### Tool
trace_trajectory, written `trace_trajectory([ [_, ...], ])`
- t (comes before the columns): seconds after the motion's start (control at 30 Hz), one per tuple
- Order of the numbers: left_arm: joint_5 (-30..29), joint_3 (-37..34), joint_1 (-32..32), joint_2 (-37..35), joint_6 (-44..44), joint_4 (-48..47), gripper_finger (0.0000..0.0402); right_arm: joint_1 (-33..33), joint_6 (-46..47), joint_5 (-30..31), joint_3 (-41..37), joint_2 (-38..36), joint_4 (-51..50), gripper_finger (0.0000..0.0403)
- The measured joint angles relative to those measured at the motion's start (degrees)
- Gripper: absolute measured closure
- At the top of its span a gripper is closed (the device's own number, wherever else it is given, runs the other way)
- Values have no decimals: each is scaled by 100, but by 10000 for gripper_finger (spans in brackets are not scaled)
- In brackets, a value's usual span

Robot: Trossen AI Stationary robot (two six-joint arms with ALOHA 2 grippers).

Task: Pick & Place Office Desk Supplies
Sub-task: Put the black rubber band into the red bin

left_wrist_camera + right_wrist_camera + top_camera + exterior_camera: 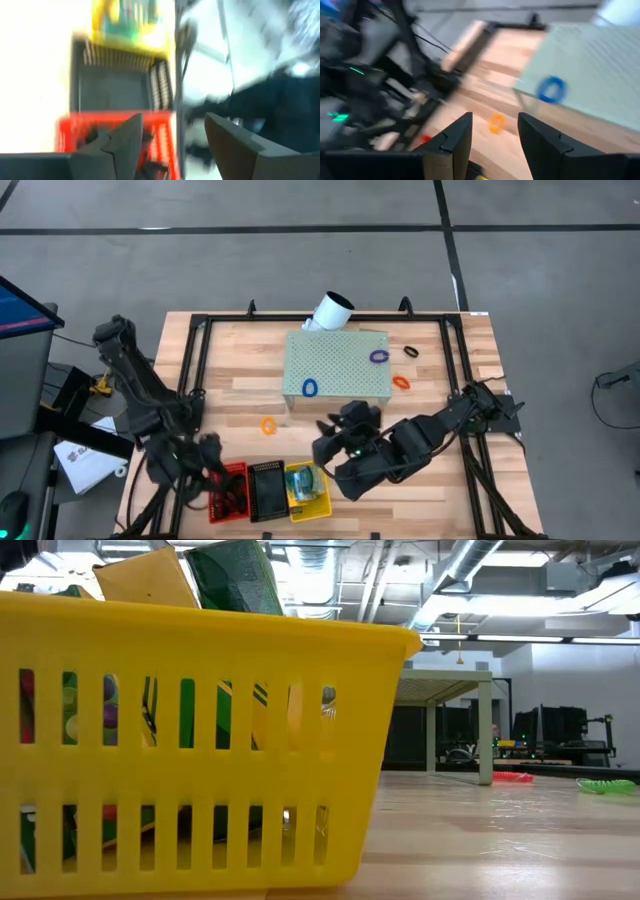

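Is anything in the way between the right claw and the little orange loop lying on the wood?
Nothing visible blocks it. The right claw is open, and the orange loop lies on bare wood just ahead of it. The pale green block with the blue loop sits off to one side.

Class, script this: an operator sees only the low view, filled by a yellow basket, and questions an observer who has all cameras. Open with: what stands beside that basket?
Observer: A black basket, then a red basket, in a row.
Operator: Where is the left gripper?
Observer: The left gripper is at the red basket, open and empty.
Operator: Any loops outside the baskets?
Observer: A blue loop lies on the green block; an orange loop lies on the table beside it.
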Motion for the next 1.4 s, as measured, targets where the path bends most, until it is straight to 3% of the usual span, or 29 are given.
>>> trace_trajectory([
  [0.13, -1083, 0, 4, -786, 509, 424, 198, 77, 1587, -230, -21, -1, -1460, 248],
  [0.33, -2334, 2, 73, -1593, 3053, 2729, 198, -137, 1000, -506, -453, -374, -1455, 254],
  [0.5, -2561, 4, 363, -1682, 4753, 4247, 198, -179, 994, 81, -505, -673, -1453, 262],
  [0.7, -2561, 4, 809, -1445, 5157, 4683, 197, -835, -88, 362, -494, -1306, -1455, 273],
  [0.97, -2325, 4, 1213, -932, 5011, 5266, 197, -2793, -2224, -283, -496, -2349, -1460, 289],
  [1.13, -2319, 4, 1284, -724, 5010, 5596, 197, -4609, -3134, -1117, -490, -3012, -1461, 290],
  [1.23, -2314, 4, 1285, -650, 5027, 5668, 197, -5577, -3693, -1945, -492, -3183, -1457, 290],
  [1.3, -2307, 4, 1287, -630, 5039, 5708, 197, -6048, -3992, -2412, -494, -3235, -1412, 290],
  [1.4, -2303, 4, 1391, -618, 5042, 5719, 197, -6502, -4555, -2610, -494, -3206, -1005, 290],
])
